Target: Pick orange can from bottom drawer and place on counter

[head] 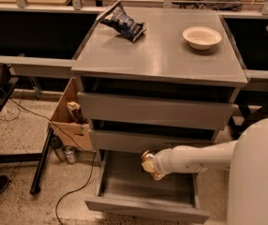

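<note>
The orange can [147, 163] is at the tip of my white arm, gripped by my gripper [152, 165]. It hangs above the open bottom drawer [124, 184], just in front of the middle drawer's front panel. The wrist hides most of the fingers. The drawer's grey tray looks bare below the can. The counter [162, 50] is the grey top of the drawer unit, well above the can.
A white bowl [201, 36] and a dark chip bag [122, 21] lie on the counter. The two upper drawers are slightly open. A cardboard box [70, 118], floor cans [70, 153] and a cable are at the left. My white body [260, 177] fills the lower right.
</note>
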{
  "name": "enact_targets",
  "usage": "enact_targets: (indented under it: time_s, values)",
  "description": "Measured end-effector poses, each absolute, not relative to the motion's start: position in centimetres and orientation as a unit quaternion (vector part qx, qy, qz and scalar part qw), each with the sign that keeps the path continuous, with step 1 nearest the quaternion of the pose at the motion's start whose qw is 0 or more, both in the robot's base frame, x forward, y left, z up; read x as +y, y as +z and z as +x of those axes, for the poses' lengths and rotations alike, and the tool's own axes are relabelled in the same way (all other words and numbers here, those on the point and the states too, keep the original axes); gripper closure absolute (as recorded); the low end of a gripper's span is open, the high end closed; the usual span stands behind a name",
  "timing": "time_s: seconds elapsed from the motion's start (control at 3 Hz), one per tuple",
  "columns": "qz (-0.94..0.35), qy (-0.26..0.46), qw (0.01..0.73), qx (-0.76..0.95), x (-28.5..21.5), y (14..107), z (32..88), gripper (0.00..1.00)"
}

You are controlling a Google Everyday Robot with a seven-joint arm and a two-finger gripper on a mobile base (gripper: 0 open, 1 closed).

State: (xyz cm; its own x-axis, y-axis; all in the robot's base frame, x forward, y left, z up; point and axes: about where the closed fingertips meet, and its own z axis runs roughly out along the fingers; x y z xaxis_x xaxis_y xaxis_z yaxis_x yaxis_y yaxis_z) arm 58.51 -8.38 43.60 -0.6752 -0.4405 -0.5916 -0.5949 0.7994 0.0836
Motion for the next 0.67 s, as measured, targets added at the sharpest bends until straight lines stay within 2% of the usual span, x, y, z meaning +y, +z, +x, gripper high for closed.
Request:
enact_targets:
  time_s: [0.67]
  values:
    - [-0.324, 0.093, 0.239, 0.911, -8.8, 51.7, 58.2, 1.0]
